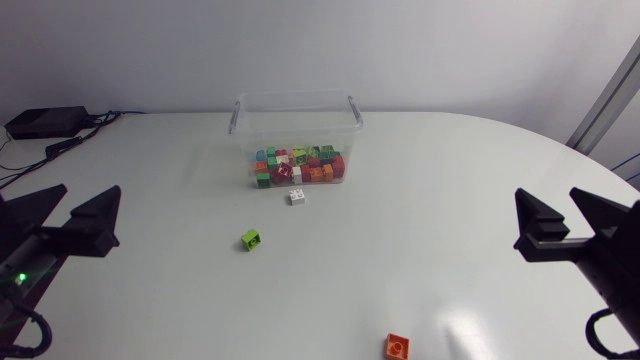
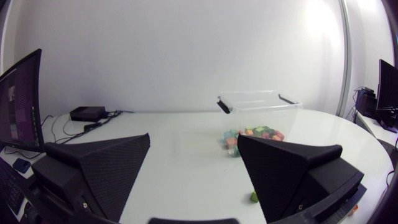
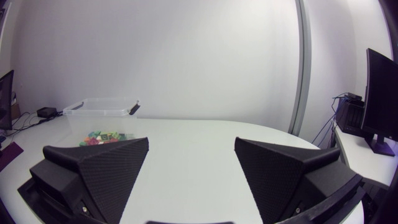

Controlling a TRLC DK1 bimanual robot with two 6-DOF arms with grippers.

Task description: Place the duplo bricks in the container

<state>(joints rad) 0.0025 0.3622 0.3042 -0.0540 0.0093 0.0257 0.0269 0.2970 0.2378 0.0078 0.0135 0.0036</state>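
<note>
A clear plastic container (image 1: 295,120) stands at the back middle of the white table, with several coloured duplo bricks (image 1: 298,168) piled inside. A white brick (image 1: 297,196) lies just in front of it. A lime green brick (image 1: 251,239) sits nearer the front, and an orange brick (image 1: 397,347) lies at the front edge. My left gripper (image 1: 92,190) is open at the left side, far from the bricks. My right gripper (image 1: 546,193) is open at the right side. Ahead of the left gripper (image 2: 193,140) are the container (image 2: 258,102) and the green brick (image 2: 254,196). The right gripper (image 3: 192,141) holds nothing, with the container (image 3: 102,111) far ahead.
A black box (image 1: 45,122) with cables lies at the table's back left corner. The table's edge curves round at the back right.
</note>
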